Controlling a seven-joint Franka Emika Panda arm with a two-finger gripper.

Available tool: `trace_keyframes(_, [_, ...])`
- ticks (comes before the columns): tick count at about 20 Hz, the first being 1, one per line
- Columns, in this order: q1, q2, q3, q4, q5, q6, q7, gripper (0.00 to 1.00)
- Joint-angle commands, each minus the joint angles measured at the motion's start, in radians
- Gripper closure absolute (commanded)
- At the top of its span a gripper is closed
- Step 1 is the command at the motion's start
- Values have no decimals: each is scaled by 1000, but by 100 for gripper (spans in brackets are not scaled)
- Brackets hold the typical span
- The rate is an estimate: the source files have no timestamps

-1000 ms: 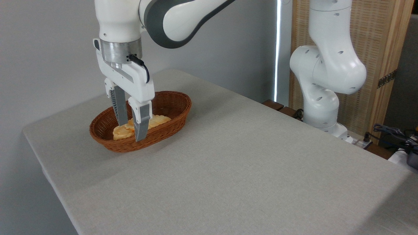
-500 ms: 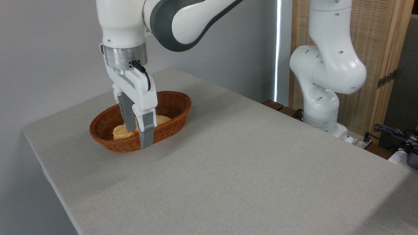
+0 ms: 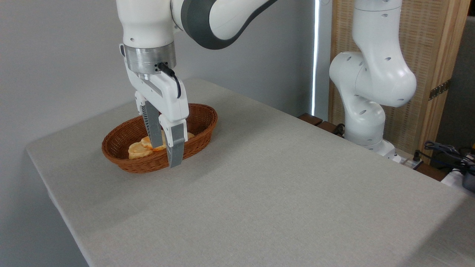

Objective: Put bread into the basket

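Bread (image 3: pixel 143 148) is lying flat in the basket (image 3: pixel 202 118), below and behind the empty claw (image 3: pixel 166 155).

Claw fingers are standing wide apart with nothing between them, hanging above the near rim of the basket, so the bread appears to be released and the placing looks done. Its long golden body, lobed at the edges with an orange-brown rim, is resting along the basket floor to the left of the claw and partly hiding behind the grey ribbed fingers (image 3: pixel 176 148). Shallow sloping wicker sides, reddish-brown and tightly woven, are cradling it so it is not sliding out. Beneath the claw, the pale grey cloth-textured tabletop (image 3: pixel 282 193) is carrying the basket.
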Motion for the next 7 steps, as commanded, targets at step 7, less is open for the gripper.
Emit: trace_keyframes(7, [-9, -31, 50, 4, 15, -63, 57, 0])
